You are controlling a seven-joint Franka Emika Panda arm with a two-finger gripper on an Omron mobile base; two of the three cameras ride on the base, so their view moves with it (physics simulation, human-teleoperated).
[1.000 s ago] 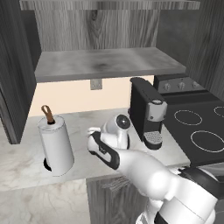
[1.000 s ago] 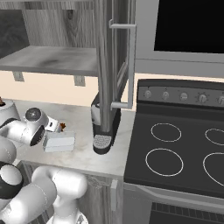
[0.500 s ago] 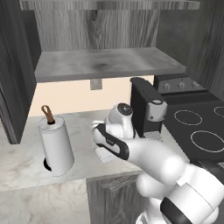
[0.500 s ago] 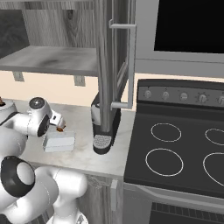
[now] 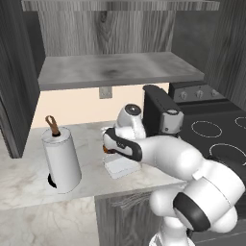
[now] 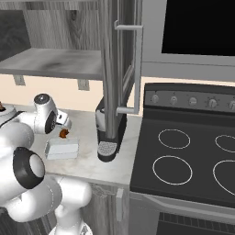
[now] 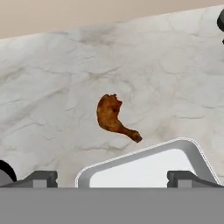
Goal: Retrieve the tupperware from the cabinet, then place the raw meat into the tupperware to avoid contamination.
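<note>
- Paper-towel roll (image 5: 61,161) stands upright on the counter (image 5: 29,178) at far left, brown loop-topped rod rising from its core.
- Cabinet (image 5: 120,67) above the counter stands open; its grey inner shelf is bare.
- Tupperware (image 5: 121,166) sits flat on the counter, right of the roll and in front of the arm's wrist; from the right base camera it lies just left of the coffee machine (image 6: 110,133).
- Raw meat (image 7: 113,116) lies on the marble counter just beyond the tupperware's far rim, close to it but apart, thick end away from the container and thin end pointing toward it.
- Gripper (image 7: 111,177) hovers low over the tupperware's rim, jaws spread wide and released, nothing between them; one finger tip (image 7: 41,177) shows beside the container, the other over it.
- Stove (image 6: 193,156) with ring burners occupies the right.
</note>
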